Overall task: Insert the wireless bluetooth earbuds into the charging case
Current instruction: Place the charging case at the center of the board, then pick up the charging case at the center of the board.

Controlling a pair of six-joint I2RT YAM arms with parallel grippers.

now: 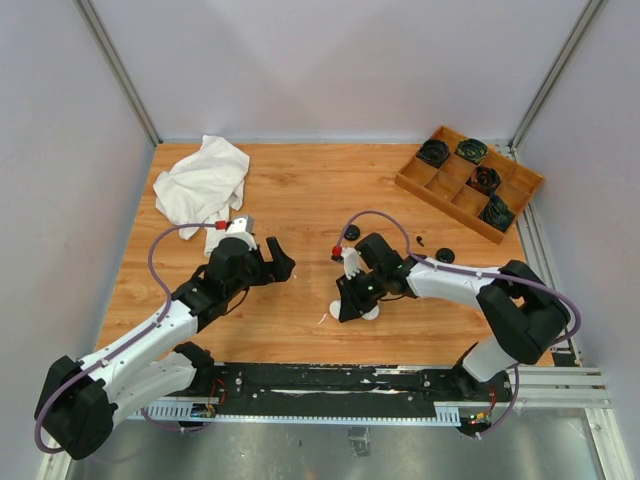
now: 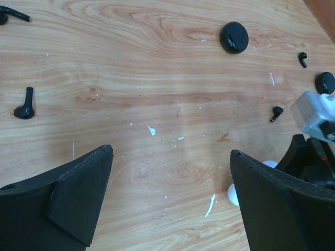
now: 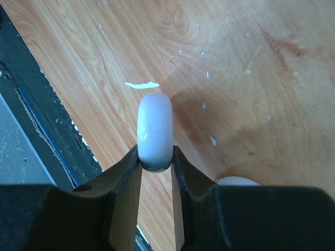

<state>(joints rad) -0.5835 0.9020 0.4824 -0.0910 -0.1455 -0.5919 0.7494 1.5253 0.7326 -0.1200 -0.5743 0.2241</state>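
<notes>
My right gripper (image 3: 155,154) is shut on a white charging case (image 3: 155,130), seen edge-on just above the wood; in the top view it is low near the table's front (image 1: 347,305). A second white rounded piece (image 3: 238,181) shows beside it; I cannot tell whether it is the lid. My left gripper (image 2: 171,151) (image 1: 282,255) stands open over bare wood, nothing between its fingers, left of the right arm. Black earbuds lie loose: two at the left (image 2: 25,107), two further off at the right (image 2: 276,112) (image 2: 302,59). Black round cases (image 2: 234,36) (image 2: 325,82) rest nearby.
A wooden compartment tray (image 1: 425,185) holding several coils of dark cable sits at the back right. A crumpled white cloth (image 1: 203,185) lies at the back left. The black rail (image 1: 330,385) runs along the table's near edge.
</notes>
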